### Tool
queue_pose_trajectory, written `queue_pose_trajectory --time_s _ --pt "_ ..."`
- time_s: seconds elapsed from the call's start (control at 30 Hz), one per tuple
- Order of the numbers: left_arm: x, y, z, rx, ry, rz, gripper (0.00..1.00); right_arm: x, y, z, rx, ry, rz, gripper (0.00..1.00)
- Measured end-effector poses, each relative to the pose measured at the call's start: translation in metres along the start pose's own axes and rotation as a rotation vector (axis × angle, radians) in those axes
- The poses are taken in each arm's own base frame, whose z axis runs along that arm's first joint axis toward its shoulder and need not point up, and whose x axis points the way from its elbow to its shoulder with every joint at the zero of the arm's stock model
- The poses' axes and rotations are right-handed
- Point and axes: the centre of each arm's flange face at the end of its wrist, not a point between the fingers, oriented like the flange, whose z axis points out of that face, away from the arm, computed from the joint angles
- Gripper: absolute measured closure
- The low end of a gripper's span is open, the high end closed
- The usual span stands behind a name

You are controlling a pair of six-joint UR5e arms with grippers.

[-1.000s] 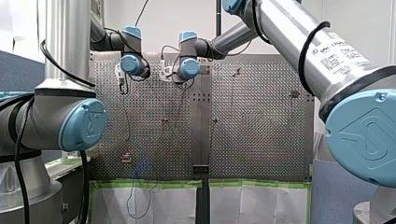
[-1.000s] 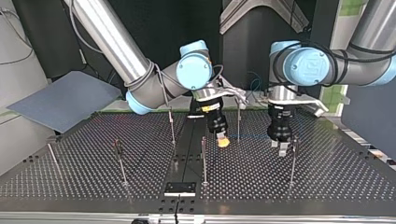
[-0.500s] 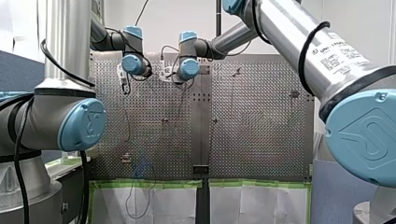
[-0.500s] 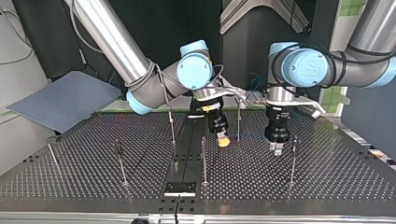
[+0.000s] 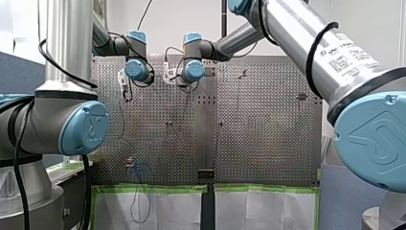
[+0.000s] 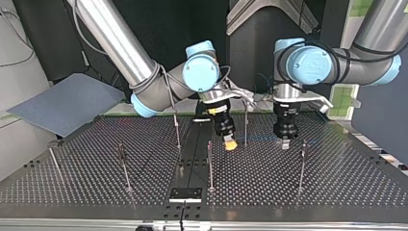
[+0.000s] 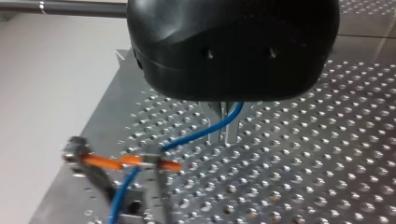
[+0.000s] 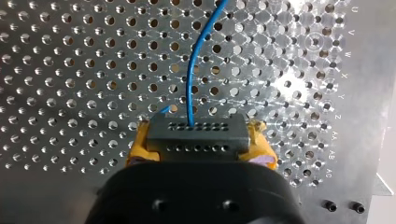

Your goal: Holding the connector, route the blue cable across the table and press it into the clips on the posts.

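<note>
My right gripper (image 8: pixel 201 154) is shut on a dark grey connector (image 8: pixel 198 134), held between its yellow pads. The blue cable (image 8: pixel 189 74) leaves the connector and runs ahead over the perforated table (image 8: pixel 70 70). In the top view this right gripper (image 6: pixel 231 144) hangs low near the middle, beside a thin post (image 6: pixel 245 126). My left gripper (image 6: pixel 285 143) hangs to its right. In the left wrist view its metal fingers (image 7: pixel 223 122) are shut on the blue cable (image 7: pixel 196 136). From there the cable runs to an orange clip (image 7: pixel 126 161) on a post beside the gripper.
Several thin posts stand on the plate in the top view, among them one (image 6: pixel 301 166) near my left gripper and one (image 6: pixel 210 163) at the middle. A grey-blue panel (image 6: pixel 67 103) lies at that view's left. A black bracket (image 6: pixel 185 194) sits at the near edge.
My left gripper has shut on the blue cable and lifted, moving toward the back of the top view. The right arm holds still with the connector.
</note>
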Motion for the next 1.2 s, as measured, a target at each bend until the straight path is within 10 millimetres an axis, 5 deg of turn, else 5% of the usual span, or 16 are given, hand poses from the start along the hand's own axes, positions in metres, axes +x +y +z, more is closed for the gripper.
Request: queue_pose_trajectory --time_s 0.8,1.2 --pt "0.108 0.006 -0.053 -0.064 0.167 0.079 1.0 -0.049 0.001 -0.017 0.003 -0.122 -0.02 1.0" --pt "0.125 0.008 -0.06 -0.065 0.154 0.06 1.0 -0.085 -0.002 -0.034 0.012 -0.206 -0.048 1.0"
